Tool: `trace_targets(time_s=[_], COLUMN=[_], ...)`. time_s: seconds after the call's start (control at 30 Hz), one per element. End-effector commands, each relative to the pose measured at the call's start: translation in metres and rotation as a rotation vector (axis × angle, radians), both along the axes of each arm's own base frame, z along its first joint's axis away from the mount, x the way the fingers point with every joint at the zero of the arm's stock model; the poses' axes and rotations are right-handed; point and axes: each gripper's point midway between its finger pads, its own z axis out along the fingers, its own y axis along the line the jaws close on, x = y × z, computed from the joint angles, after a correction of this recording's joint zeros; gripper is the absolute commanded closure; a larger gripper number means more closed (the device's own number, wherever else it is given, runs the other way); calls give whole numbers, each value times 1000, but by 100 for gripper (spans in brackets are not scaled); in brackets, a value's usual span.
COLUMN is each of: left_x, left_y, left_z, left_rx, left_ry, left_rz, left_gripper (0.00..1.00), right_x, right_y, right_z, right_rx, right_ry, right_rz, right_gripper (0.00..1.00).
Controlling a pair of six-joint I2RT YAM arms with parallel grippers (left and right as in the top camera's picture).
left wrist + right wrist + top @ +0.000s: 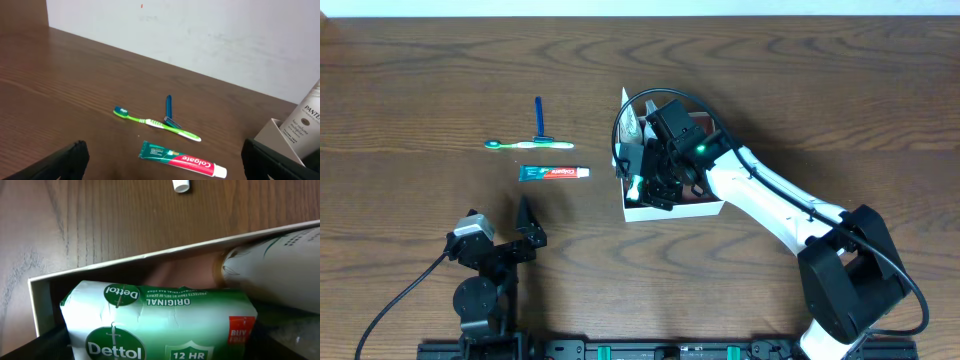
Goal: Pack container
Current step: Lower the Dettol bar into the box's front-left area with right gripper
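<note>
Two arms work at a brown wooden surface (420, 90). The right arm reaches across to the container (675, 211), which sits right of centre on the surface, its thin white walls around a pinkish-brown inside. The right end effector (655, 178) hangs over the container's left half. Its wrist camera shows a green-and-white Dettol soap box (160, 315) filling the gap between its dark fingers (47, 347), one at each end of the box. The end effector holds the soap box in a fairly wide grip, just inside the container's near wall. A white Pantene shampoo bottle (275, 265) lies in the container, just beyond the soap box and close to it, along the left wall.

Three toiletries lie on the bare surface left of the container, well apart from it. They are a green-and-white toothbrush (530, 145), a blue razor (539, 118) touching the toothbrush, and a tube of Colgate toothpaste (553, 173) just below them.

At the lower left the left end effector (498, 218) is spread wide and empty. It points towards the toothpaste but stands well short of it.
</note>
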Motion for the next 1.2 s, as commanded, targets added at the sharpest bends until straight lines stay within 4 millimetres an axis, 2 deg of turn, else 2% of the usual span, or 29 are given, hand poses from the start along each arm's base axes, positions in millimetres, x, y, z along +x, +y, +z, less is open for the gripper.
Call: trace_targets(time_s=[0.0,0.63,1.07,1.17], left_x=[-1,-1,-1,-1], left_y=[2,2,2,2], left_z=[-17,-17,-17,-17], left_rx=[7,7,7,7], left_ry=[53,53,53,53], left_rz=[8,8,8,8], left_gripper=[2,2,2,2], right_x=[0,-4,-7,-7], right_y=[5,17,21,21], right_z=[3,4,-18,-19], right_rx=[7,28,11,10], right_ry=[-21,-50,-8,-7], right_rz=[43,114,125,125], right_gripper=[22,25,22,19])
